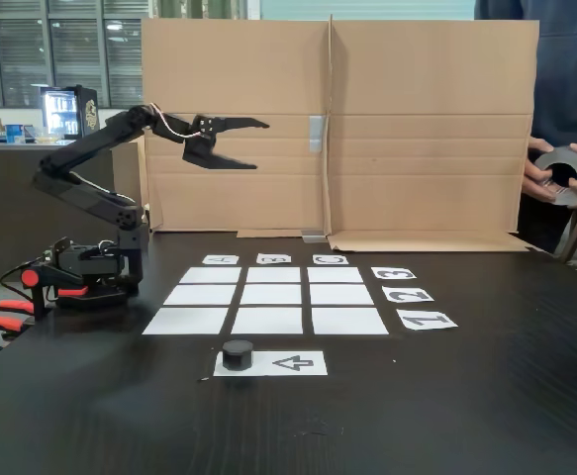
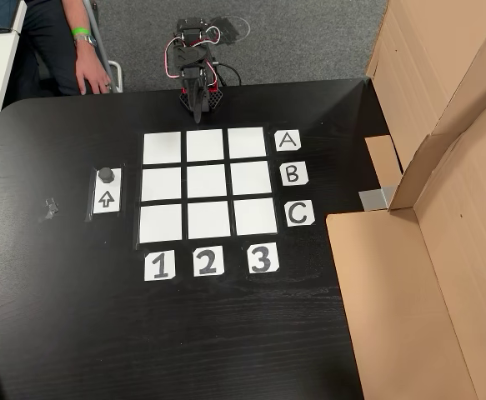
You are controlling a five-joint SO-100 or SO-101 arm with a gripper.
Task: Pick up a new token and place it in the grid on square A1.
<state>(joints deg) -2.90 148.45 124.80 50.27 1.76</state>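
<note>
Fixed view: the gripper (image 1: 258,144) hangs in the air in front of the cardboard screen (image 1: 427,129), jaws spread wide and holding nothing, well above the grid's left side. Behind it the black arm (image 1: 90,158) folds down to its base (image 1: 90,272), which stands on the table (image 1: 466,396) left of the grid, with red-handled clamps sticking out over the table's left edge. In the other view, looking down, the arm (image 2: 194,75) sits at the table's far edge, just beyond the grid (image 2: 207,187).

The token (image 1: 237,352) stands on the left end of the arrow strip (image 1: 271,363), just in front of the grid and apart from it; from above, the token (image 2: 107,175) is left of the grid, at the far end of the strip (image 2: 107,192). Square A1 (image 2: 162,148) is the grid's corner cell nearest the token, in line with the A and 1 labels, and is bare, as are the other eight cells.

The table is black with a wood grain and a rounded corner. A small pale scrap (image 2: 51,206) lies left of the strip. The cardboard stands along the grid's far side in the fixed view, patched with grey tape (image 1: 316,132). A person's hands (image 1: 550,173) hold a grey tape roll (image 1: 565,168) right of the cardboard. Grey carpet (image 2: 309,42) lies beyond the table, and window blinds (image 1: 50,49) show behind the arm.
</note>
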